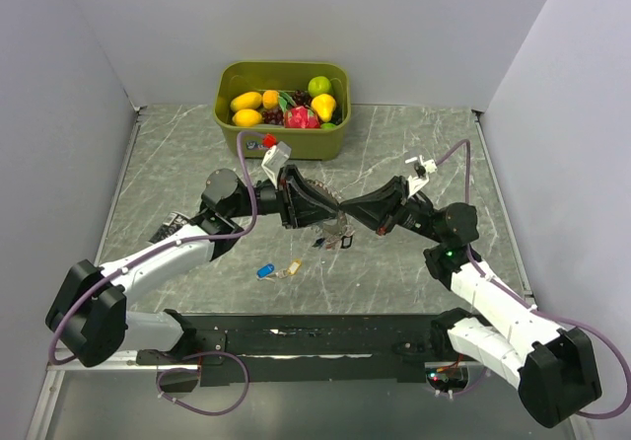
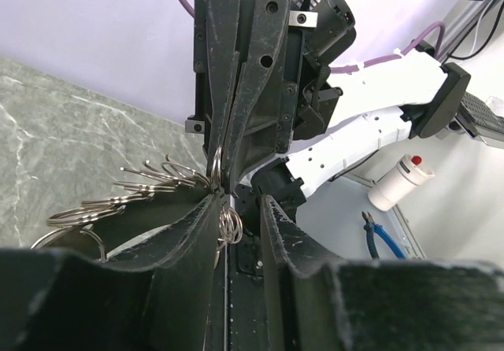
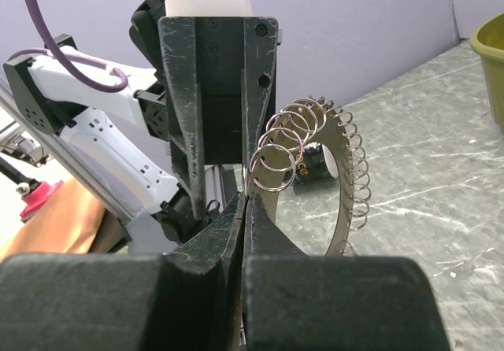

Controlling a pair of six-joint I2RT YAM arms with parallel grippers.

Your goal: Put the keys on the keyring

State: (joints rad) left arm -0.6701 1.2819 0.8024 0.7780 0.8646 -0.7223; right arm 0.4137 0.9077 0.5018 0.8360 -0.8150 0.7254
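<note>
The keyring (image 3: 345, 179) is a thin metal band loop with several small split rings (image 3: 276, 160) and a small dark tag (image 3: 313, 175). My right gripper (image 3: 246, 200) is shut on its band and holds it above the table between the two arms (image 1: 341, 225). My left gripper (image 2: 240, 209) faces it tip to tip with its jaws apart. The rings (image 2: 227, 225) rest against the inner face of its left finger. A blue-headed key (image 1: 264, 270) and a yellow-headed key (image 1: 292, 267) lie on the table in front of the grippers. I see no red key.
A green bin (image 1: 229, 114) of toy fruit stands at the back middle. Walls close in the table on the left, back and right. Blue-handled pliers (image 2: 383, 238) and a white red-capped cylinder (image 2: 402, 184) lie beyond the table's near edge.
</note>
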